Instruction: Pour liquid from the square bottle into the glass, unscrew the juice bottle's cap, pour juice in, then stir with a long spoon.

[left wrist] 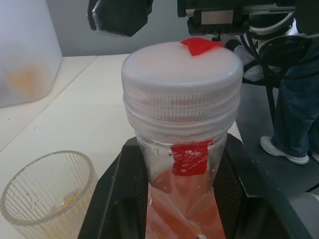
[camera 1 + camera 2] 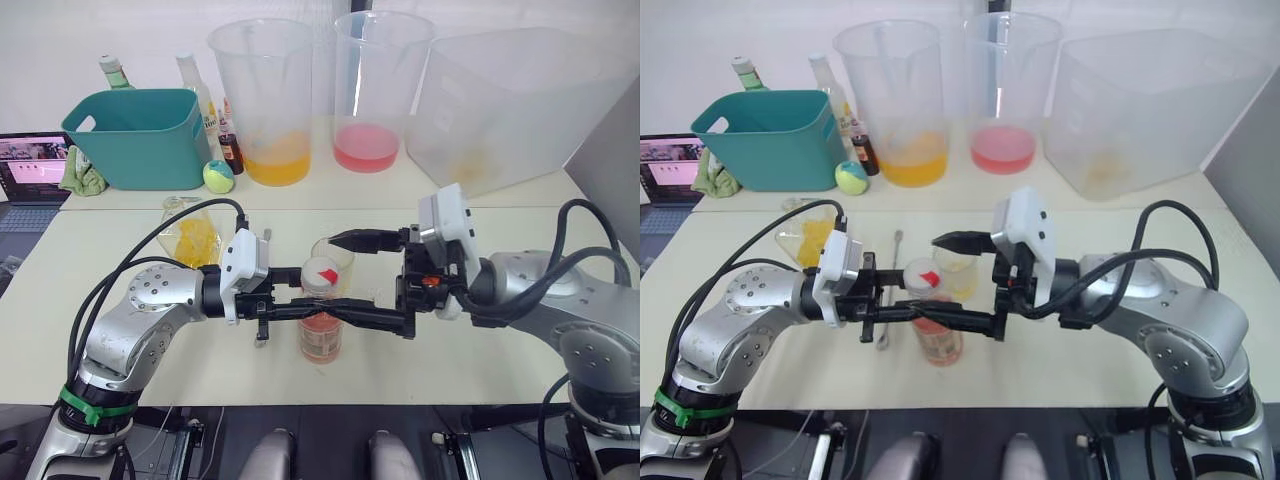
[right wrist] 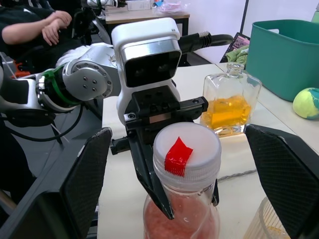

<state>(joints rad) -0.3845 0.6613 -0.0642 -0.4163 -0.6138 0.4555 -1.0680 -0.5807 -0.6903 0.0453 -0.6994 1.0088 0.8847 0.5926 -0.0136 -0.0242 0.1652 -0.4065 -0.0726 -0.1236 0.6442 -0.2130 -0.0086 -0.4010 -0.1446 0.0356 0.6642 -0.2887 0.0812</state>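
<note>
The step in hand looks like the unscrewing; the square bottle [image 3: 230,103] stands back on the table [image 2: 480,350] with orange liquid in it, and the glass [image 1: 47,194] holds a little yellow at the bottom, so the first pour seems done.

The left pincer [image 3: 172,191] is clamped on the juice bottle [image 2: 321,335], its two black fingers on either side just under the neck; the bottle stands upright on the table, near the front edge, with the glass just behind it and the long spoon [image 2: 890,290] lying flat beside it on the robot's left.

The right pincer [image 2: 375,280] is spread wide and grips nothing; its fingers stand to either side of the cap [image 3: 185,149], apart from it, one above and behind, the other low and in front; the cap sits between them, seated on the threads, its red mark on top.

Next, I judge, the right pincer must close squarely on the cap's ribbed rim and turn, while the left holds the bottle firm; a grip too high may slip off the smooth dome.
</note>
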